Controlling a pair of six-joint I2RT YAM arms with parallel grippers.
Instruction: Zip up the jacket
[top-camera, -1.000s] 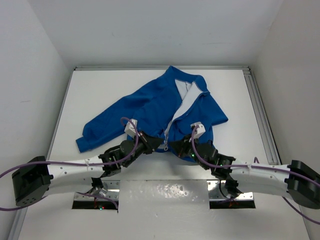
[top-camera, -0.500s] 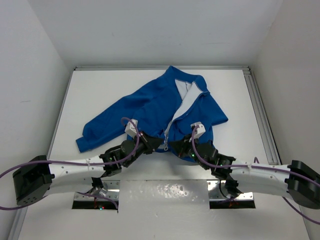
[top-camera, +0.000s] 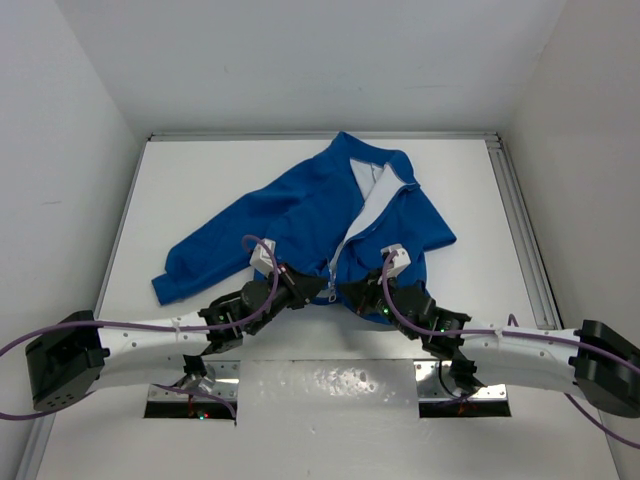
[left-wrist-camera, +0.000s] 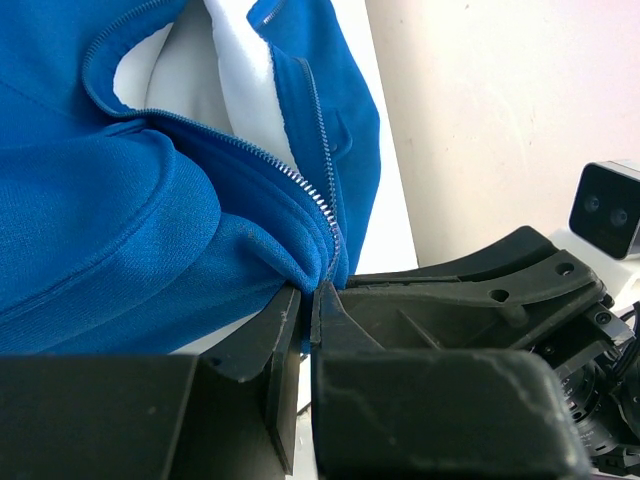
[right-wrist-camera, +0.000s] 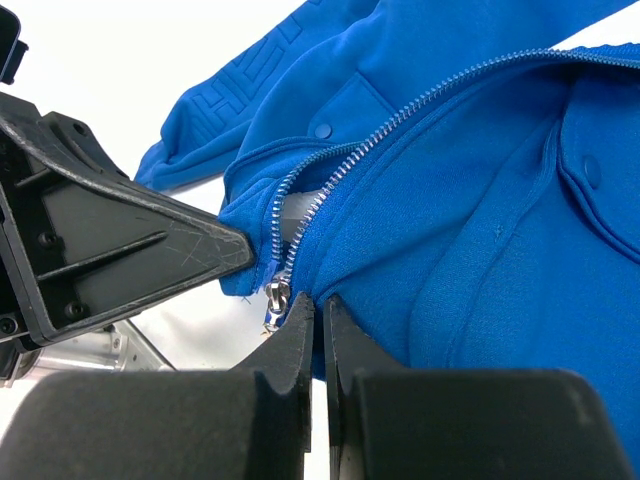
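The jacket (top-camera: 300, 215) is laid flat on the white table (top-camera: 200, 180), with the collar (top-camera: 378, 160) toward the far edge and the hem at the near edge, between the two arms. One sleeve (top-camera: 200, 262) is spread to the left. The fabric is bright blue. White lining is exposed where the front is parted at the chest. The zipper (right-wrist-camera: 420, 105) has silver-white teeth, and its slider (right-wrist-camera: 277, 297) is seen at the hem. A raised geometric pattern is pressed into one panel; no lettering can be read in it. The left gripper (top-camera: 322, 292) is clamped on the hem beside the zipper. The right gripper (top-camera: 343, 291) is likewise pinched onto the hem, just beside the slider.
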